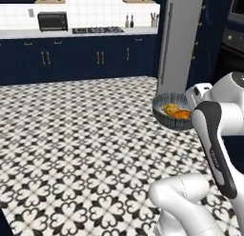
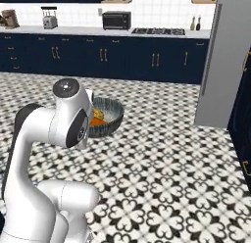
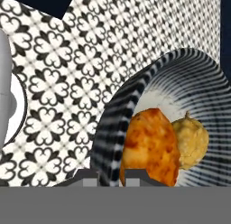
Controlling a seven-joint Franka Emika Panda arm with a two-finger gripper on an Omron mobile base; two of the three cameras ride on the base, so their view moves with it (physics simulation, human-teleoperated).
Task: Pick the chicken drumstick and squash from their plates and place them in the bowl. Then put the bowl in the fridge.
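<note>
- Gripper (image 3: 111,177) closed on the near rim of the round deep bowl with the dark grey speckled outside (image 3: 189,92); one dark finger tip sits outside the wall, the other inside it.
- Bowl held up in the air above the floor, right at the hand, in both base views (image 1: 169,117) (image 2: 110,114).
- Orange-brown roasted chicken drumstick (image 3: 149,146) lies inside the bowl, just beyond the inner finger tip.
- Lumpy yellow squash piece (image 3: 191,142) touches the drumstick, on its right side in the hand view.
- Black-and-white patterned tile floor (image 1: 71,149) below.
- Tall grey stainless fridge door with a long bar handle (image 1: 178,40) stands beyond the bowl.
- Navy cabinets with brass handles (image 2: 122,58) line the back wall under a white surface (image 2: 88,30) carrying a black microwave (image 2: 116,20).
</note>
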